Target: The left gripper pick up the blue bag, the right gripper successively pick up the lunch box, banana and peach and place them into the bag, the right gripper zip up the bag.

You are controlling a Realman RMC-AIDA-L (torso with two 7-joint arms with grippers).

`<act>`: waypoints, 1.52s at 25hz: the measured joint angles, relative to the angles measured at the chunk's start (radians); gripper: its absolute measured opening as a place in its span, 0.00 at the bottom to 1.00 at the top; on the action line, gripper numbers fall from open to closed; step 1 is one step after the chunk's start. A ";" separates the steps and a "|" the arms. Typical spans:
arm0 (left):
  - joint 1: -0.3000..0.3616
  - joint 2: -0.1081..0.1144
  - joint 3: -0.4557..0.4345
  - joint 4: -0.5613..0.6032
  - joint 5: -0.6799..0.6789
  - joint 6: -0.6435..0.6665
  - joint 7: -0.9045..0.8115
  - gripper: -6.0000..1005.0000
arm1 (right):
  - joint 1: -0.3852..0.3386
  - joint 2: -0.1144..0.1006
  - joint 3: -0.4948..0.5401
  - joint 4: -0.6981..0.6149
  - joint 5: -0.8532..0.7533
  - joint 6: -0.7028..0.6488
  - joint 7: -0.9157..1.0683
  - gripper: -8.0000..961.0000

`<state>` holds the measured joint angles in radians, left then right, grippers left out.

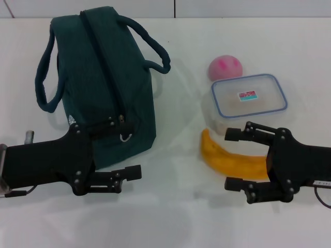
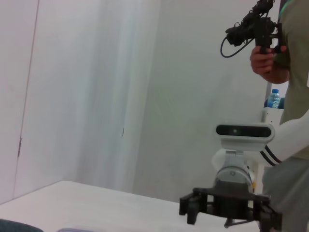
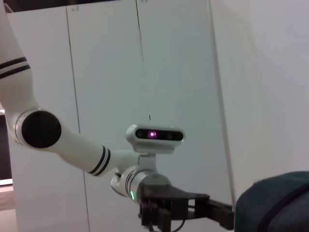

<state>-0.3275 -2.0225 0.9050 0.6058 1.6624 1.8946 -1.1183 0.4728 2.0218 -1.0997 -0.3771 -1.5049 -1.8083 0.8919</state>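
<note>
The blue bag (image 1: 103, 77) stands on the white table at the left, its handles fallen to both sides and its ring pull (image 1: 125, 137) at the near end. It also shows in the right wrist view (image 3: 275, 203). My left gripper (image 1: 132, 149) is open at the bag's near end, its far finger against the bag's fabric. The lunch box (image 1: 249, 97) sits at the right with its lid on. The peach (image 1: 225, 67) lies just behind it. The banana (image 1: 230, 160) lies in front of it. My right gripper (image 1: 227, 159) is open, its fingers well above the banana.
The table (image 1: 170, 217) is white and runs to a white wall at the back. In the left wrist view a person (image 2: 289, 72) stands beside the robot holding a camera, with a water bottle (image 2: 273, 98) behind.
</note>
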 joint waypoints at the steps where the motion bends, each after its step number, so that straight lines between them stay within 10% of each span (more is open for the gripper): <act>1: 0.001 0.000 0.000 0.000 0.000 0.000 0.000 0.86 | 0.003 0.000 -0.002 0.001 0.004 0.000 0.001 0.91; 8: 0.012 -0.001 -0.064 -0.002 -0.002 -0.001 -0.010 0.86 | 0.013 -0.001 0.000 0.003 0.015 0.008 0.005 0.91; 21: -0.001 0.006 -0.514 0.010 -0.009 -0.034 -0.214 0.86 | 0.027 0.000 0.007 0.003 0.050 0.057 0.053 0.91; 38: -0.132 0.031 -0.457 0.369 0.211 -0.185 -0.832 0.86 | 0.026 -0.003 0.009 0.002 0.125 0.095 0.037 0.91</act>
<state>-0.4593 -1.9912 0.4475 0.9749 1.8731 1.7101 -1.9504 0.4990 2.0188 -1.0904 -0.3746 -1.3802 -1.7132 0.9292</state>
